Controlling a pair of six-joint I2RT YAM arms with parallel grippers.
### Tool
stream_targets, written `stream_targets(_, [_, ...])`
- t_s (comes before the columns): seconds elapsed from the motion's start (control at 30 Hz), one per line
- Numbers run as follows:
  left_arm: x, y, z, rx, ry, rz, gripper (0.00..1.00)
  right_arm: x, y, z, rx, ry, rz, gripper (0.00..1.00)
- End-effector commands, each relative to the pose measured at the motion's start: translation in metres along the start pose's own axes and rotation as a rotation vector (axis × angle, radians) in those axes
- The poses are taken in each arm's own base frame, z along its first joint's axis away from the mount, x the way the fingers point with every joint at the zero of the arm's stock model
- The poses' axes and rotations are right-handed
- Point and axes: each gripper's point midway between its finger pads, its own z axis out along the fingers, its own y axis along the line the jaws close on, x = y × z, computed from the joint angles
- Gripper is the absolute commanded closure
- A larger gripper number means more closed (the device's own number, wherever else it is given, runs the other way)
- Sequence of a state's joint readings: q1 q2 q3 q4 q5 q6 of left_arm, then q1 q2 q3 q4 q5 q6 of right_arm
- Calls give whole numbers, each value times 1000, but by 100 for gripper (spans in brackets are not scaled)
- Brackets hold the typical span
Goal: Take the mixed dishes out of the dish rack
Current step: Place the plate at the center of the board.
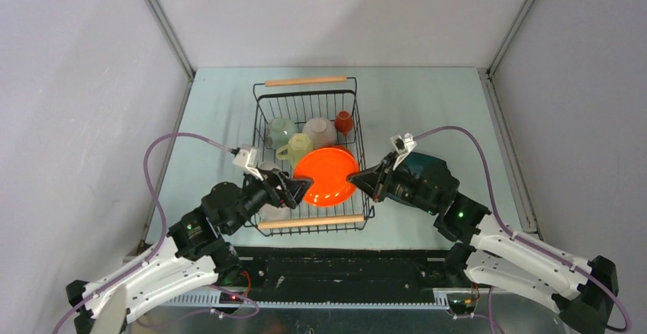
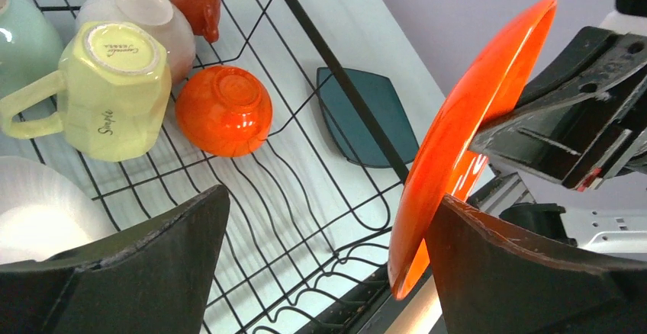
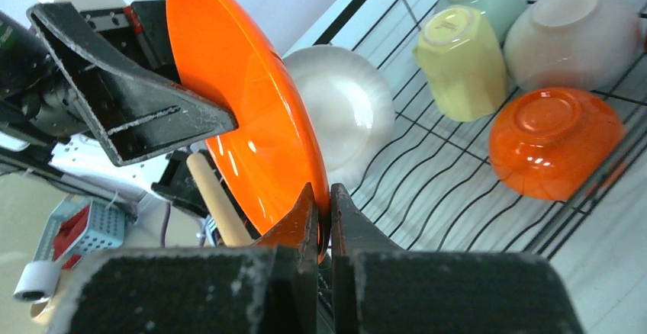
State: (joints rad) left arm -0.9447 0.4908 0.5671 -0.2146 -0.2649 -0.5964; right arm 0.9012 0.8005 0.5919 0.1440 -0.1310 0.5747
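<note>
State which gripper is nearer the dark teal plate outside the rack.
Right. The right gripper grips the orange plate just left of the teal plate; the left gripper, open, sits beyond it, farther away.

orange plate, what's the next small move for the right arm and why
Probably carry the orange plate rightward from above the dish rack, toward the teal plate on the table. The right gripper is shut on its rim, and the left gripper stands open at the opposite edge, so nothing else holds it.
</note>
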Motion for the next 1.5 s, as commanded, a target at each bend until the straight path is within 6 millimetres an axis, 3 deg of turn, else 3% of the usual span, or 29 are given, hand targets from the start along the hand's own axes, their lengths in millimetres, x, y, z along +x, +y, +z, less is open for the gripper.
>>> stream_targets(0.0, [-15, 2, -5, -34, -30, 10, 0, -39, 6, -10, 14, -176, 14, 100])
stream_targets(0.23, [-20, 19, -10, -129, -55, 11, 0, -59, -11, -33, 128, -276, -4, 100])
stream_targets(0.37, [-18, 27, -11, -168, -50, 4, 0, -77, -31, -57, 251, -371, 8, 100])
stream_targets(0.6, [-18, 57, -15, -341, -66, 0, 0, -77, -96, -105, 594, -460, 85, 100])
stream_targets(0.73, [-18, 73, -18, -444, -68, -2, 0, -76, -137, -147, 832, -573, 180, 100])
stream_targets(1.07, [-18, 84, -23, -534, -53, 5, 0, -42, -197, -232, 1279, -672, 301, 100])
stream_targets(1.2, [-22, 91, -29, -576, -73, -2, 0, -30, -213, -250, 1407, -663, 344, 100])
stream_targets(1.47, [-40, 110, -55, -710, -146, -12, 0, -4, -249, -260, 1551, -527, 482, 100])
